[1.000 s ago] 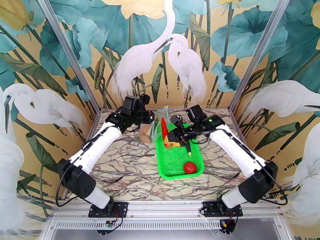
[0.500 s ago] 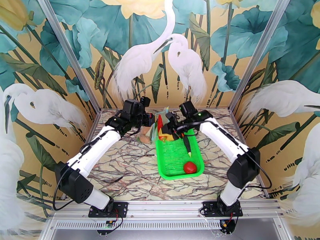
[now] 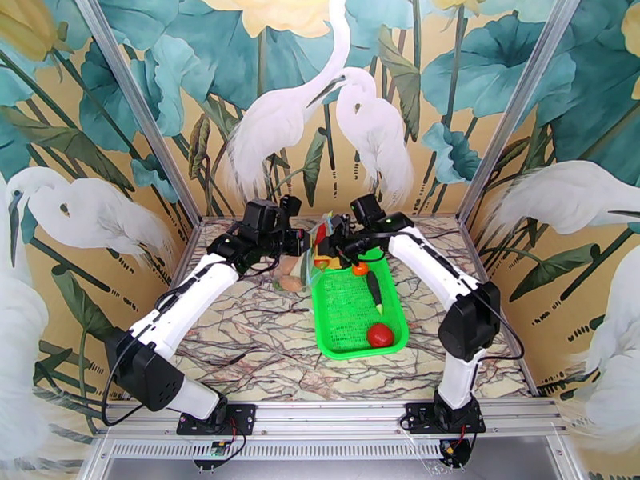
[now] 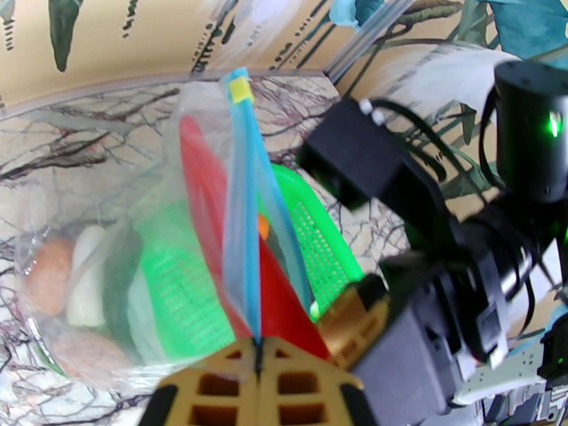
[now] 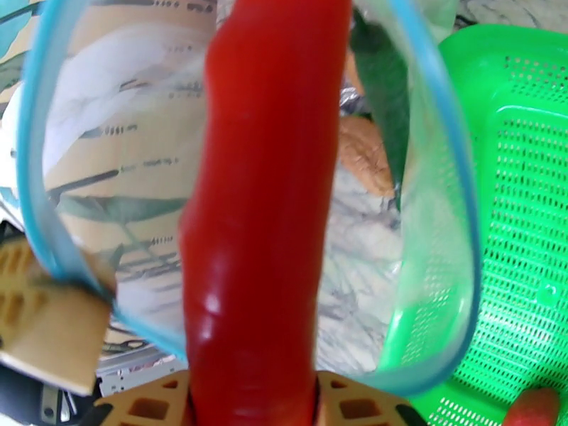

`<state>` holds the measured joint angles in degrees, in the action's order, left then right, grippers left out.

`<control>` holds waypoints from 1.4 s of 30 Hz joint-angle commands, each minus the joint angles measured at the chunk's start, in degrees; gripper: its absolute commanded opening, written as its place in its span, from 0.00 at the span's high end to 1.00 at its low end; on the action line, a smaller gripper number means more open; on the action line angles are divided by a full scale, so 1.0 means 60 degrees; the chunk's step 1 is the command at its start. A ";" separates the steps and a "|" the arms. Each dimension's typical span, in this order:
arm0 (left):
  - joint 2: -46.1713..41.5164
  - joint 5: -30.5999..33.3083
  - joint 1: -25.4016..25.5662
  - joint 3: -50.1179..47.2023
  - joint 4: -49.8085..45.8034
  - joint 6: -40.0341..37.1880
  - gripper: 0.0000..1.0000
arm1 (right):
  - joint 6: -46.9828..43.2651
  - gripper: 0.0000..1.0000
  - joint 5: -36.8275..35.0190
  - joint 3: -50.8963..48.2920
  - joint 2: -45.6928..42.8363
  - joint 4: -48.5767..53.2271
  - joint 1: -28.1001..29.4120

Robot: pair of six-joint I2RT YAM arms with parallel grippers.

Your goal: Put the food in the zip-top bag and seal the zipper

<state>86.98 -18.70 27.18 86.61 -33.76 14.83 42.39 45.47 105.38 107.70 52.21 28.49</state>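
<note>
Red chili sits lengthwise in the right gripper, whose tan fingers are part closed on its near end, so its long axis runs straight out ahead of the gripper. Dead ahead lies the mouth of the bag. In the right wrist view the zipper bows into a wide oval around the chili, and the pod crosses over the near side of that oval, so I judge its far end to be inside. The left wrist view agrees, with red showing through the plastic beyond the blue strip. The coming move turns on this: a push along the chili's own axis, away from the right gripper and down into the bag, then a release.

The left gripper is clamped tight on one end of the zipper and holds the bag up by it, the strip rising edge-on from between its fingers. From above, the bag hangs between the two grippers, at the far left corner of the basket. Both arms are at the mouth, and the right one carries the load.

The bag is clear and limp, bulging low down with potatoes, a radish and something dark green. A tomato, an eggplant and an orange lie in the basket
</note>
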 commanded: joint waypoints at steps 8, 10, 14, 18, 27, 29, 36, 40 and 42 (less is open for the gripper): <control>-0.0279 -0.0341 -0.0025 0.0201 -0.0278 0.0073 1.00 | 0.0016 0.41 -0.0728 0.0682 0.0075 -0.0055 0.0031; -0.0279 -0.0363 -0.0097 0.0261 -0.0274 0.0169 1.00 | -0.0155 0.40 -0.0803 0.0832 0.0054 0.0116 0.0031; -0.0276 -0.0490 -0.0365 0.0336 -0.0206 0.0484 1.00 | -0.1092 0.41 -0.1551 0.1468 -0.0247 0.1005 0.0027; -0.0300 -0.0673 -0.0668 0.0363 -0.0090 0.0842 1.00 | -0.2276 0.41 -0.2889 0.1629 -0.0983 0.1912 0.0022; 0.0099 -0.1039 -0.1051 0.1015 -0.0600 0.0920 1.00 | -0.4085 0.41 -0.6169 -0.1386 -0.2805 0.3431 0.0021; 0.0214 -0.1124 -0.1101 0.1207 -0.0743 0.0898 1.00 | -0.4076 0.40 -0.6363 -0.2598 -0.3188 0.3424 0.0074; 0.0506 -0.1248 -0.1207 0.1513 -0.0921 0.0970 1.00 | -0.3580 0.35 -0.7029 -0.5257 -0.3770 0.3162 0.0520; 0.0747 -0.1376 -0.1205 0.1689 -0.0966 0.1057 1.00 | -0.3236 0.30 -0.7164 -0.5643 -0.3428 0.3179 0.0613; 0.0778 -0.1395 -0.1216 0.1708 -0.0938 0.1087 1.00 | -0.3155 0.28 -0.7227 -0.5677 -0.3221 0.3261 0.0656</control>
<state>90.80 -25.28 20.25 94.98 -38.59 20.43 21.63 4.25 71.81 87.33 71.40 32.14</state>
